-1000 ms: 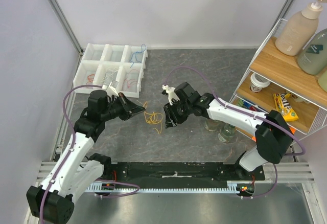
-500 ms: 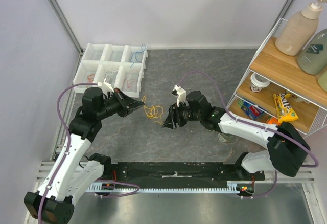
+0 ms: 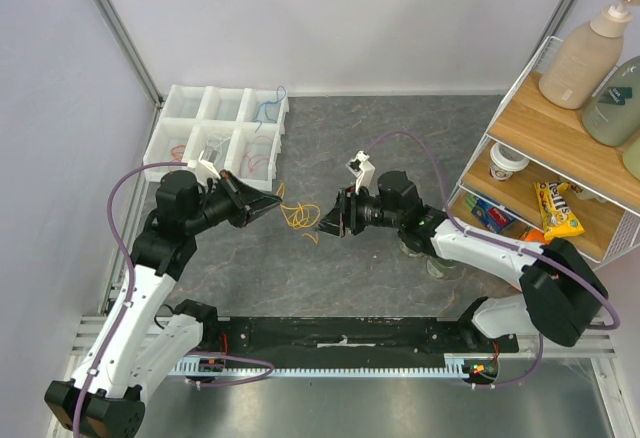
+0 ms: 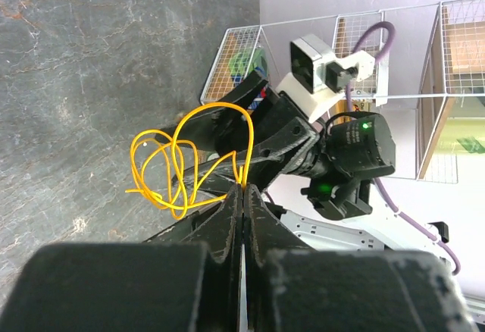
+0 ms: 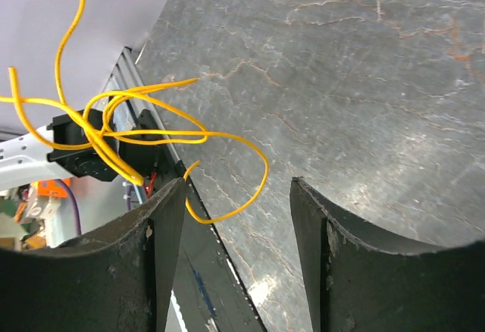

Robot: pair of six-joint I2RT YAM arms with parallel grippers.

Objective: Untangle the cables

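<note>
Well, the left fingers (image 4: 226,224) pinch the yellow cables (image 4: 189,158) aloft, the right fingers (image 5: 341,271) apart just beside them. Grabbing several strands could tighten the knot.

A white compartment tray (image 3: 228,118) sits just beyond the left jaws, on the grey stone-look tabletop (image 3: 400,128). Well behind the right jaws stands a wire shelf rack (image 3: 525,118) with a pump bottle (image 3: 590,43) on top, and a small tub (image 3: 508,163) and a yellow sweet bag (image 3: 558,208) lower down.
</note>
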